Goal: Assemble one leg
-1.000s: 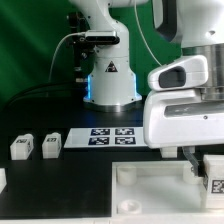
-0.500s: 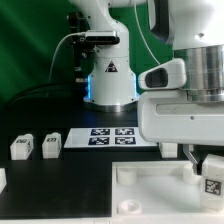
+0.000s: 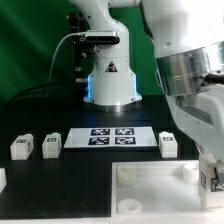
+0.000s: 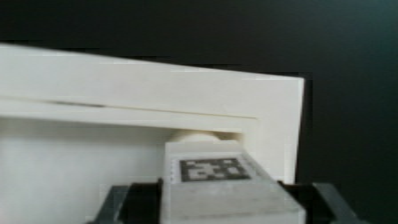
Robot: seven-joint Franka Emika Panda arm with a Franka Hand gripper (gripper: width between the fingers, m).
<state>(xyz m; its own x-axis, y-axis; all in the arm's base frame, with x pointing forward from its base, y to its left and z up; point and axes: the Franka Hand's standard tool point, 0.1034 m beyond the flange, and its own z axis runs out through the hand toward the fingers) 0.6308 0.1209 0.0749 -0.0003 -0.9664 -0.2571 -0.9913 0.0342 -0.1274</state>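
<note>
White plastic leg (image 4: pixel 210 168), bearing a square tag, held clamped between the dark fingers (image 4: pixel 128 203) of the gripper (image 4: pixel 214 205); its tip sits at a round socket in the corner of the tabletop (image 4: pixel 107 120). In the exterior view the arm has swung since the earlier frame, its wrist now tilted at the exterior view's right over the tabletop (image 3: pixel 150 195), uncovering a loose leg (image 3: pixel 168 143) beside the marker board (image 3: pixel 110 138). Two further legs (image 3: pixel 22 147) (image 3: pixel 51 145) remain unmoved at that view's left.

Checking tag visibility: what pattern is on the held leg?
A black-and-white square tag on the small white plastic leg, clearest in the wrist view.
</note>
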